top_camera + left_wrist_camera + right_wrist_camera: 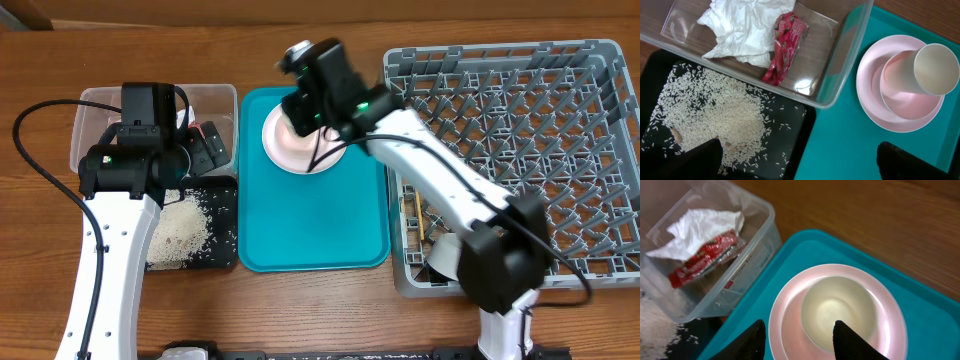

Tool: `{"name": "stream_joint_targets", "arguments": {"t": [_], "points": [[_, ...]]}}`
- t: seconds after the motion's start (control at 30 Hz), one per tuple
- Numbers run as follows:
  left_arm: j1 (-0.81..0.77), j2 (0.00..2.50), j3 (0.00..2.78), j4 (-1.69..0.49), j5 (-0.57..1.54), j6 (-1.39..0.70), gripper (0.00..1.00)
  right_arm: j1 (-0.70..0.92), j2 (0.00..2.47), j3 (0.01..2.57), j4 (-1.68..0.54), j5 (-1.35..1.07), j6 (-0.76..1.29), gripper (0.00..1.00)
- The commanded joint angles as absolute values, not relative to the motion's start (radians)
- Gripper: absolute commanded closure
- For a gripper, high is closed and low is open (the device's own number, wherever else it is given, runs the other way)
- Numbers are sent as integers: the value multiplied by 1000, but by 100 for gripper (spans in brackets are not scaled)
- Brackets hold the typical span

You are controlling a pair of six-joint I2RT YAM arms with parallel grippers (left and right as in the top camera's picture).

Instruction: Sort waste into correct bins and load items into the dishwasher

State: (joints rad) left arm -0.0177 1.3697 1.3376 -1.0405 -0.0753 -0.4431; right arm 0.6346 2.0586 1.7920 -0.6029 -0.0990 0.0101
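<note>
**Overhead view, with both wrist views.** My right claw (799,326) hung over the pale pink round plate (786,300), which lay at the 12 o'clock end of the flat teal serving tray (310,220). The small white cup (840,307) stood upright on the plate, mouth up. My right jaws stood apart and gripped nothing. One finger was over the cup's mouth and the other was outside its wall at 9 o'clock. Whether the inner finger touched the cup I could not tell.

My left claw (799,150) was spread wide and empty, above the line where the two bins met. The clear plastic rectangular tub (840,75), at 9 o'clock of the plate, held the crumpled white paper napkin (747,27). The small shiny red wrapper (785,47) touched the napkin at its 4 o'clock side. The shallow black rectangular tray (226,252), just beside the tub at its 6 o'clock, carried the loose white rice grains (715,115).

The large square grey plastic dish rack (500,50) sat at 3 o'clock of the teal tray. In its 7 o'clock corner lay the white round bowl (443,258) and what appeared to be the two thin wooden chopsticks (410,212).
</note>
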Motion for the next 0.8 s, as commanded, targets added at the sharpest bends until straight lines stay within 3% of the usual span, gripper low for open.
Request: {"name": "stream_joint_targets", "arguments": {"t": [0.0,0.27,0.4,0.53,0.77], "points": [[-14,1369,1352,-1039,-78,-442,0,662,2122,1808,-569,-79,-63,54],[-14,1369,1352,-1039,-78,-442,0,690,2234,1807,-533,143,-109,55],[-14,1369,1352,-1039,-78,-442,0,689,2233,1807,-547,141,-109,69],[-14,1369,1352,-1039,-78,-442,0,690,2218,1808,-561,138,-101,94],[-14,1369,1352,-1039,-78,-442,0,690,2069,1851,-658,101,-31,96]]}}
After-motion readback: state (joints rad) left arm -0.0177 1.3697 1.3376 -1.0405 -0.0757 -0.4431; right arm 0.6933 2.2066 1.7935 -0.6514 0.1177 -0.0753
